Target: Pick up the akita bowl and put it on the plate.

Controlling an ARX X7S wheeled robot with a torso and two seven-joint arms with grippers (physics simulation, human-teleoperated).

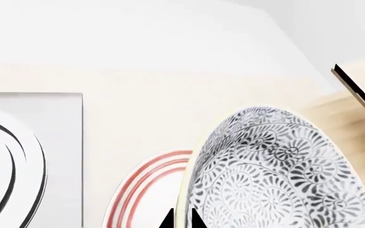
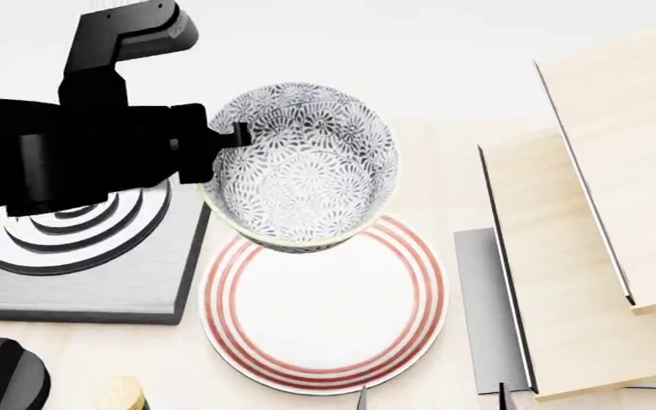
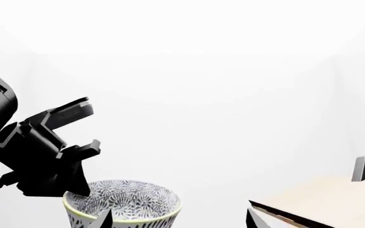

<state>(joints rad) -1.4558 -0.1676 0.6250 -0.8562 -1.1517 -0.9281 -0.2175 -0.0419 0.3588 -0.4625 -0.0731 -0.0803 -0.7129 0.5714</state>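
We have the deep round white ceramic akita bowl with the dense grey-black floral pattern (image 2: 303,175) off the table, pinched at its rim by the black left gripper (image 2: 237,137); in the left wrist view the two fingertips (image 1: 168,220) straddle the bowl wall, so we read that claw as clenched on the rim. Rim pinch makes sense: the bowl is too wide to span, and a wall grip keeps the base free to land. The bowl hangs roughly upright, tipped slightly, above the far edge of the flat round white plate with thin red concentric rings (image 2: 328,363), not yet centred over it. We judge the bowl still needs shifting towards us before lowering, else it lands on the rim rings. Bowl interior shows only pattern, nothing in it; the plate surface is bare too. The square grey burner with dark rings (image 2: 78,290) sits just beside the plate on the left, partly under our arm. Pale wooden boards (image 2: 601,222) lie to the right, apart from the plate. The right gripper (image 3: 176,221) shows only two dark tips spread with nothing between them, so released and idle, well back from the bowl.
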